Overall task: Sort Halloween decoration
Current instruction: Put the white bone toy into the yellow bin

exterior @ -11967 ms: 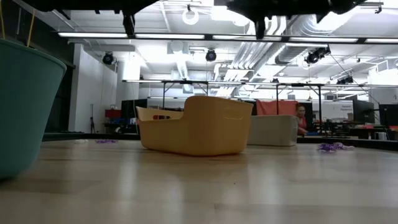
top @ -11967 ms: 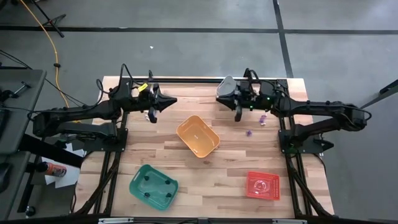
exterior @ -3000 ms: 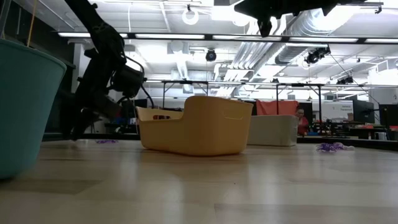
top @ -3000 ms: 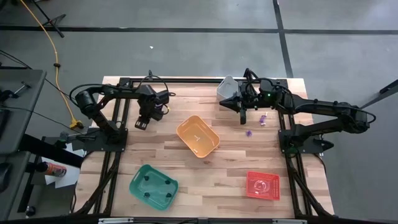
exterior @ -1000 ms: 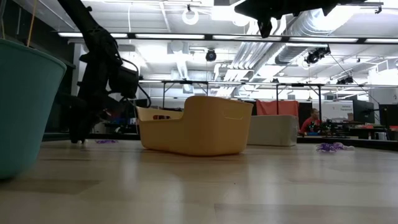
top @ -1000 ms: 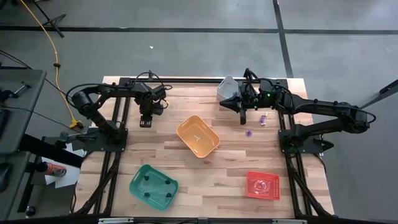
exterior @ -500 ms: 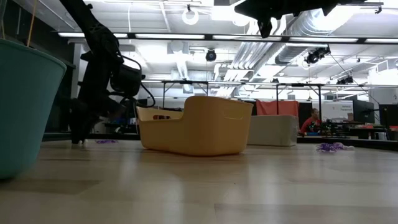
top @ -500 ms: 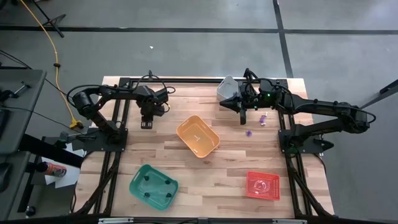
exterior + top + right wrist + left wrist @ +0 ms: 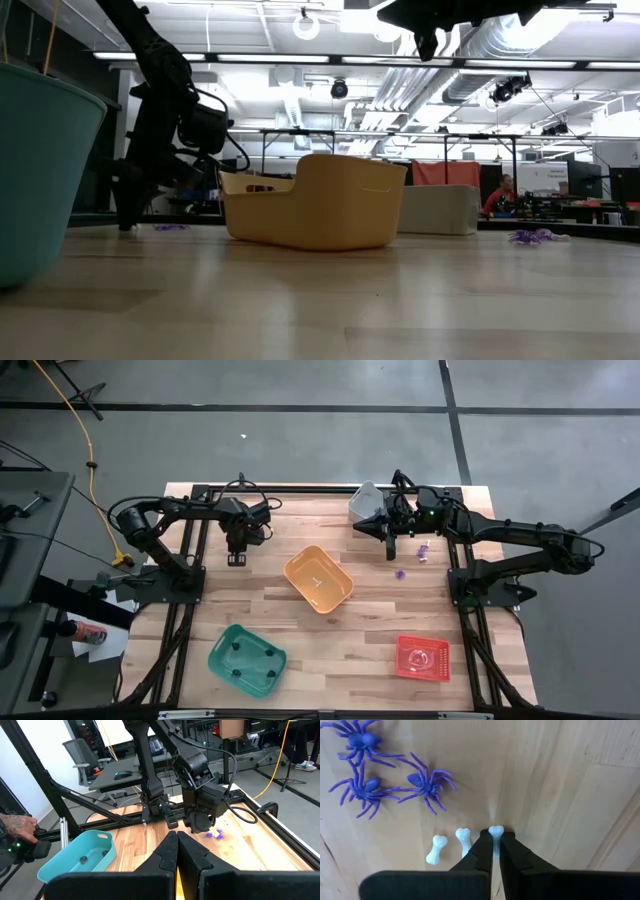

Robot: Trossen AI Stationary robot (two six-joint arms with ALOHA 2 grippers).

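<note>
The left gripper [image 9: 494, 851] is clamped on a white bone [image 9: 495, 836] lying on the table [image 9: 370, 620], beside two more bones [image 9: 451, 846] and three purple spiders [image 9: 380, 777]. The right gripper [image 9: 177, 851] is held shut, raised near the grey bin [image 9: 364, 499].

Wooden table [image 9: 330, 640] bears orange bin [image 9: 318, 579], green bin [image 9: 246, 659], red bin [image 9: 421, 658]; purple spiders [image 9: 385, 780]
</note>
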